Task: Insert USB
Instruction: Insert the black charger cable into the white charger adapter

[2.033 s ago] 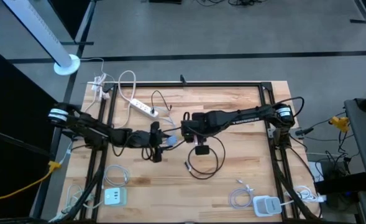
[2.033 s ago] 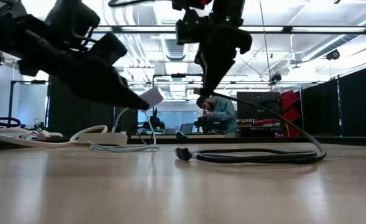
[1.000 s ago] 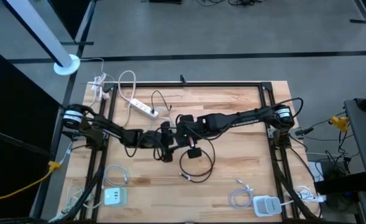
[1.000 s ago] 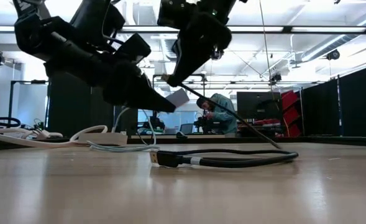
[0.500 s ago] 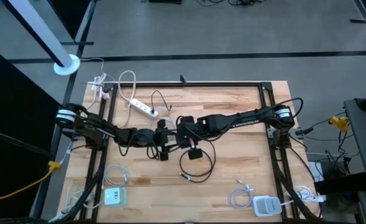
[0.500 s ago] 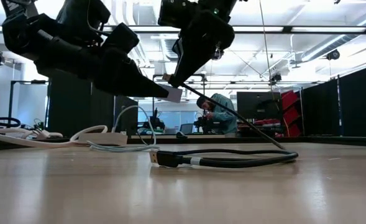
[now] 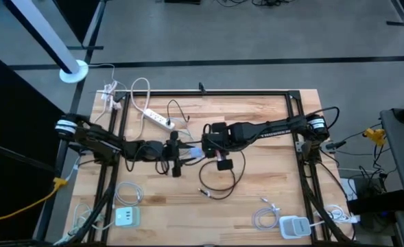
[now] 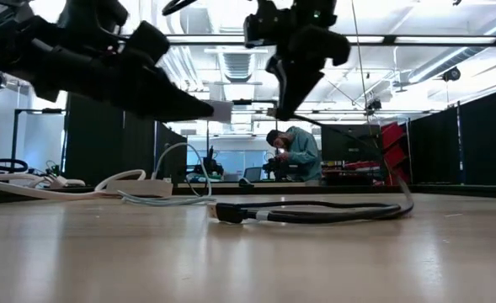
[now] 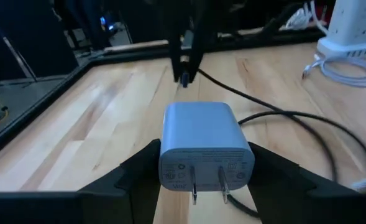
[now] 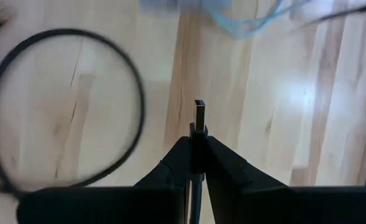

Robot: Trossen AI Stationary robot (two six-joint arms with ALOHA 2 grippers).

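Left wrist view: left gripper [image 9: 204, 177] fingers hold a pale blue-white two-prong wall charger [image 9: 205, 146] above the wooden surface [image 9: 108, 124]. Right wrist view shows right gripper [image 10: 198, 149] fingers pinching the black cable's metal USB plug [image 10: 199, 115].

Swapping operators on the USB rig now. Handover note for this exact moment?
Left pincer: clamped on the pale blue-white wall charger block, held above the wooden table near its middle, prongs toward the wrist.
Right pincer: shut on the black cable's USB plug, metal tip sticking out, also in the air beside the charger.
The rest of the black cable lies looped on the table.
Done: both parts picked up and raised.
Left: line the plug up with the charger's port and push it in.
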